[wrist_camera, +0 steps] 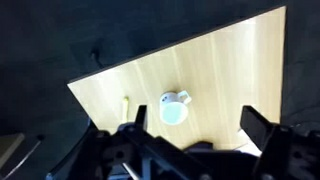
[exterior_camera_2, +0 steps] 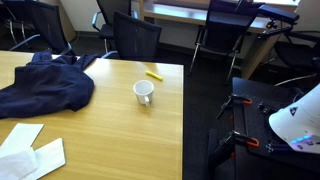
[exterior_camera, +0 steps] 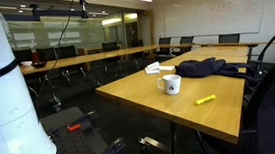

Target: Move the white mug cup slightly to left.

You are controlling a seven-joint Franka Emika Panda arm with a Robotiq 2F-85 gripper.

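Note:
The white mug cup (exterior_camera: 170, 84) stands upright on the wooden table (exterior_camera: 150, 103), with a dark round logo facing the camera. In an exterior view it (exterior_camera_2: 144, 92) sits near the table's edge, empty. In the wrist view the mug (wrist_camera: 174, 108) lies well below, its handle pointing right. My gripper (wrist_camera: 195, 128) hangs high above the table, its two fingers spread wide with nothing between them. The mug shows just left of the middle of the space between the fingers.
A yellow marker (exterior_camera: 206, 99) (exterior_camera_2: 154, 74) lies near the mug. A dark blue garment (exterior_camera: 203, 68) (exterior_camera_2: 42, 85) is heaped on the table. White paper sheets (exterior_camera_2: 30, 155) lie at one end. Office chairs (exterior_camera_2: 130, 38) ring the table.

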